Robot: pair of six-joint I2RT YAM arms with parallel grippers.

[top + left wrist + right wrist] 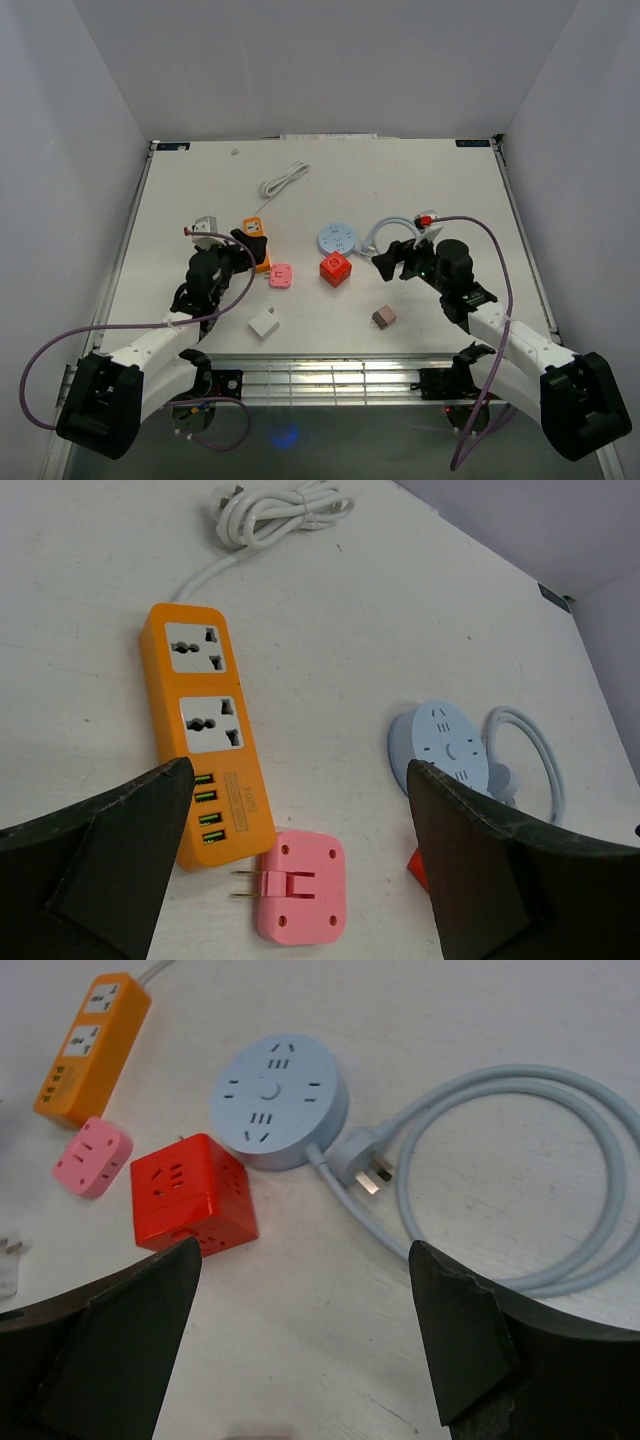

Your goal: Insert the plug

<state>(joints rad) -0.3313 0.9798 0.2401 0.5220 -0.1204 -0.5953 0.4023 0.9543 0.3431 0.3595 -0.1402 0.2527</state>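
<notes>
orange-and-white power strip (205, 750), pink adapter (300, 885), red cube socket (190, 1195), pale blue round socket (278, 1100), white table (400, 630)

The left arm (150, 350) and right arm (515, 345) share one build: white shells on the long links, black rounded joint housings, and a blocky black base (100, 400) at the near edge of the worktop (400, 180). A thin purple cable (35, 375) loops wide from the left base, and a second purple cable (495, 255) arcs along the right arm up to its wrist. The left gripper (300, 770) and right gripper (305, 1250) carry matte, near-black, wedge-shaped fingers (110, 870) with paler brownish edges.
</notes>
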